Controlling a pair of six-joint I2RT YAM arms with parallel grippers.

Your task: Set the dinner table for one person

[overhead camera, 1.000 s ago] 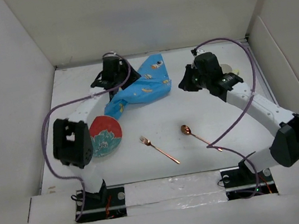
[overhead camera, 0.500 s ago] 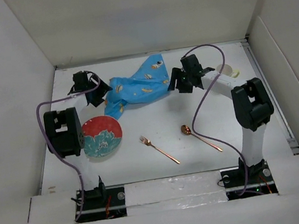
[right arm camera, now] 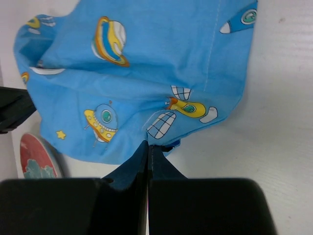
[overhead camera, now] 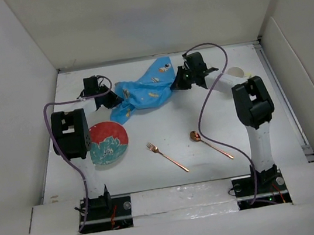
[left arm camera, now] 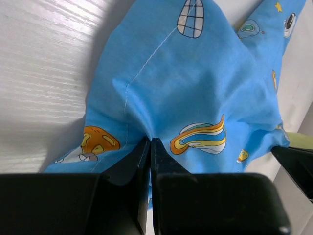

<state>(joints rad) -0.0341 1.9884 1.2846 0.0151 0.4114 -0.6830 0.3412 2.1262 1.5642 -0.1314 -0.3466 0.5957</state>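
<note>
Your dinner table (overhead camera: 215, 109) fills the top view, with the blue placemat (overhead camera: 144, 91) crumpled at its far middle. Since a second ago both arms have come down. The left gripper (left arm camera: 150, 142) and right gripper (right arm camera: 147, 144) each pinch the placemat's cloth, a grip only the wrist views show. The plate (overhead camera: 107, 142), fork (overhead camera: 168, 157) and spoon (overhead camera: 210, 144) lie on the placemat's near side.

A crumpled blue cloth placemat (overhead camera: 144, 91) printed with cartoon planets and rockets lies bunched toward the far side. Nearer, on the left, sits a round red plate (overhead camera: 107, 142) with a teal floral pattern. A copper-coloured metal fork (overhead camera: 168, 157) and a matching copper-coloured spoon (overhead camera: 210, 144) lie slanted and apart to the plate's right. A small pale round cup (overhead camera: 237, 73) stands at the far right. Plain white panel walls (overhead camera: 147, 12) enclose everything.
</note>
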